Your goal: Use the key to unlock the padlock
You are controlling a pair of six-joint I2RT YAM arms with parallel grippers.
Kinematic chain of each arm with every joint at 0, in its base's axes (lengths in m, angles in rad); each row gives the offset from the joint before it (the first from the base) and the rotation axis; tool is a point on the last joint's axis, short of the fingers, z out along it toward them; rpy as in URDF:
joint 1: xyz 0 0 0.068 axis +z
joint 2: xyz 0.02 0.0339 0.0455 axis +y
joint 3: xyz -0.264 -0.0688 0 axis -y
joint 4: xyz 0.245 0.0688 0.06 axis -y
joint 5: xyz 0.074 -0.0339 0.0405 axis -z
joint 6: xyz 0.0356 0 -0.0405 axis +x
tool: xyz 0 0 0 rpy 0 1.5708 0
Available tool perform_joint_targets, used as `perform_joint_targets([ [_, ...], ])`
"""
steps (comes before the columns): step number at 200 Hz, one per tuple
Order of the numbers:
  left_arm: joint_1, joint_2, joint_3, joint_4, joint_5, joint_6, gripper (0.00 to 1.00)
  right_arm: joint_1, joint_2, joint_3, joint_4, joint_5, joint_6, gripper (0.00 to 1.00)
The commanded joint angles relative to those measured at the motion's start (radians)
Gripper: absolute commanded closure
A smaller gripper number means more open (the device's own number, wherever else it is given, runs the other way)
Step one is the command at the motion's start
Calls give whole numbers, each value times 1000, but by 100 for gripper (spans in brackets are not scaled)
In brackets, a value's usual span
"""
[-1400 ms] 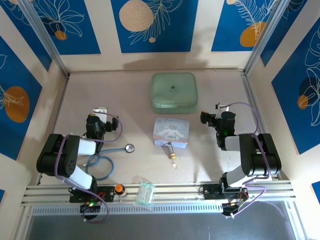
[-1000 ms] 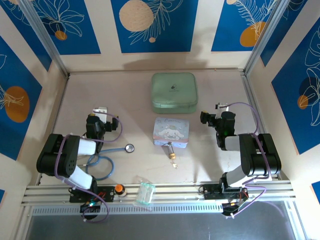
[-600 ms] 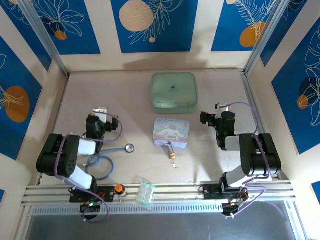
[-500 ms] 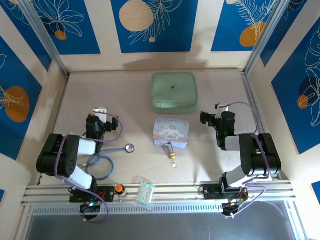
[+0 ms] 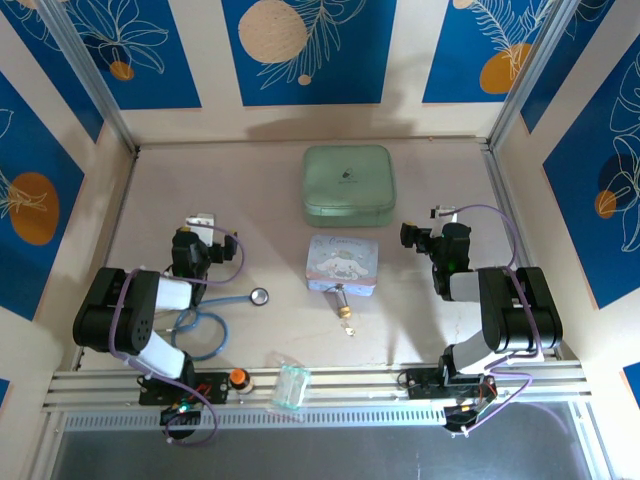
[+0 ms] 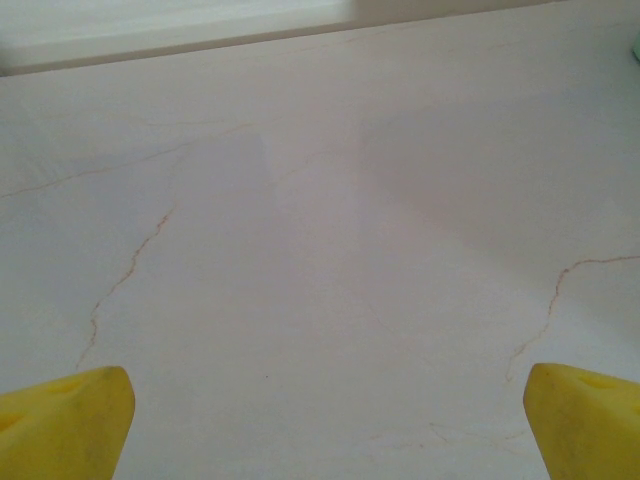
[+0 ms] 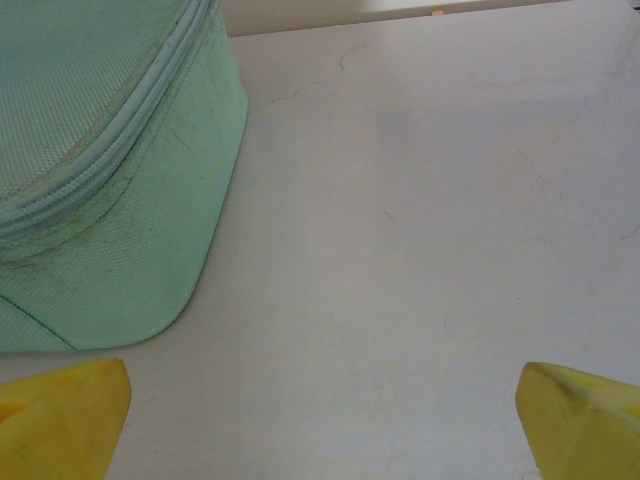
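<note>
Nothing has shifted since the earlier overhead look; both my arms sit folded exactly where they were, and every item on the table (image 5: 250, 190) lies unmoved.

Left gripper (image 5: 203, 220) hangs over bare tabletop on the left side, jaws spread wide, holding nothing; its wrist view shows my two yellow fingertips (image 6: 65, 420) at the lower corners with only veined surface between them.

Right gripper (image 5: 445, 213) likewise gapes empty on the right, pointed toward the far end; its wrist view catches a corner of the green zip case (image 7: 100, 200) off to the left, not touching.

Padlock (image 5: 345, 309) lies flat near the centre, brass body toward me, thin shackle end up against the near edge of the pale blue tin (image 5: 343, 264); key (image 5: 350, 331) reads as a tiny pale speck just nearer me than the padlock; apart or touching, I cannot tell at this size.

Stethoscope (image 5: 259, 296) rests between my left arm and the padlock, its disc well clear of the padlock.

Judgement: task not begun; both hands stand open because each needs a free grasp, one to steady the padlock, one for the key; both pieces are small and flat, so pinching them off the surface looks fiddly, a slip likely.
</note>
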Motion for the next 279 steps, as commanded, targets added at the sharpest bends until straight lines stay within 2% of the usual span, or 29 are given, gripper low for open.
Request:
perform_joint_targets([
  [1, 16, -56, 43, -59, -5, 12, 1, 9, -13, 32, 1, 2, 9, 1],
  [21, 15, -155, 108, -256, -7, 13, 1, 13, -84, 43, -79, 18, 8, 1],
  [42, 13, -262, 115, -320, -24, -40, 1, 16, -184, 53, -188, 20, 14, 1],
  [53, 14, -320, 128, -376, -44, -136, 1, 17, -248, 82, -301, 9, 50, 1],
  [62, 13, -358, 155, -457, -61, -271, 1, 14, -305, 121, -447, -8, 110, 1],
  [74, 13, -396, 190, -551, -26, -429, 1, 11, -370, 187, -651, -10, 230, 1],
  [86, 15, -427, 181, -562, 24, -585, 1, 2, -423, 225, -786, -73, 293, 1],
  [104, 11, -473, 147, -517, 147, -691, 1, -2, -499, 241, -896, -245, 324, 1],
  [120, -8, -492, 189, -683, 176, -779, 1, 6, -548, 251, -1003, -339, 350, 1],
  [133, -42, -479, 246, -800, 215, -778, 1, 25, -559, 286, -1143, -338, 364, 1],
  [152, -156, -459, 339, -1009, 167, -741, 1, 67, -575, 300, -1261, -386, 377, 1],
  [165, -249, -454, 364, -1073, 128, -741, 1, 117, -587, 292, -1292, -443, 399, 3],
  [181, -362, -451, 357, -1072, 110, -788, 1, 223, -585, 290, -1347, -436, 420, 5],
  [205, -518, -447, 345, -1074, 47, -858, 1, 406, -571, 291, -1432, -327, 452, 14],
  [217, -585, -447, 320, -1044, 35, -911, 1, 479, -577, 277, -1446, -295, 480, 23],
  [226, -637, -446, 310, -1038, 14, -944, 1, 532, -585, 258, -1443, -272, 511, 25],
  [245, -738, -445, 299, -1038, -39, -1001, 1, 630, -586, 225, -1439, -234, 565, 32],
  [259, -806, -438, 291, -1029, -78, -1051, 1, 687, -570, 206, -1421, -226, 602, 41],
  [279, -867, -419, 277, -998, -99, -1091, 1, 768, -527, 187, -1378, -219, 638, 47],
])
